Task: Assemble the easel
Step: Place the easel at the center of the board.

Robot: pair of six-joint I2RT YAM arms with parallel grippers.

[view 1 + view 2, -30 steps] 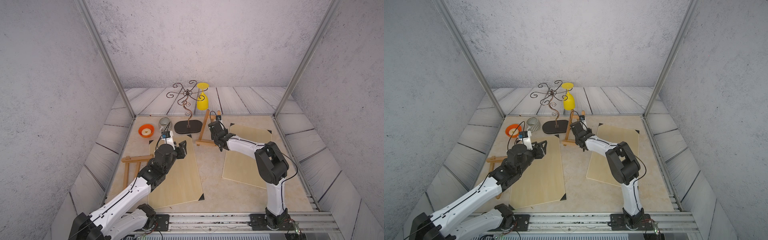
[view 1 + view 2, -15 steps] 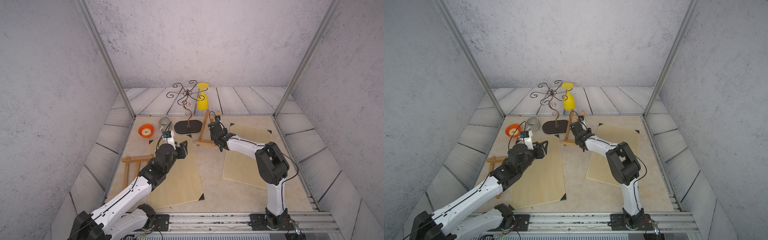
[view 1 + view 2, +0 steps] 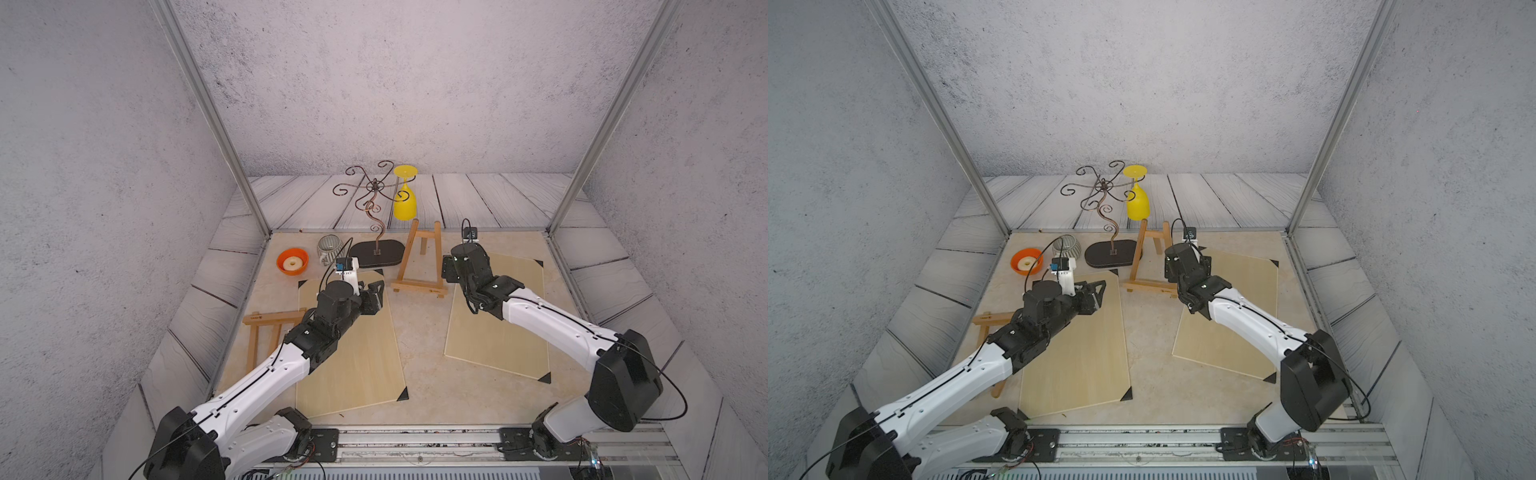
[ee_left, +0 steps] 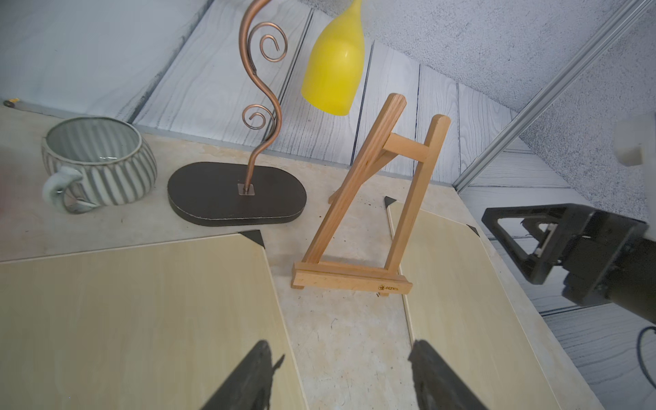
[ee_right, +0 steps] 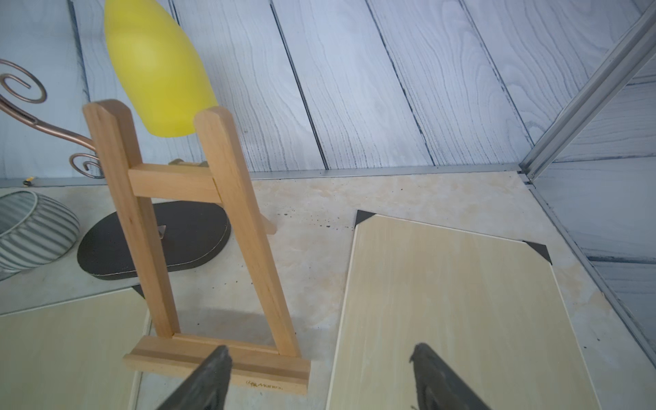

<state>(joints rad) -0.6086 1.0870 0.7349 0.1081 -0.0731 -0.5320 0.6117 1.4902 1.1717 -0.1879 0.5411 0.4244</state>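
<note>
A robotics lab test cell: grey speckled panel walls [image 3: 395, 83] and printed wood-plank sheets [image 3: 478, 199] framed by slanting aluminium posts [image 3: 210, 116] enclose a beige tabletop [image 3: 419, 328], and two white-and-black robot arms [image 3: 552, 326] are mounted on a metal rail [image 3: 415, 440] along the frame's lower edge

A small wooden easel [image 3: 417, 287] stands upright near the back middle, leaning on its rear prop, ledge at the bottom. A second wooden frame [image 3: 266, 318] lies flat at the far left, partly hidden.
</note>
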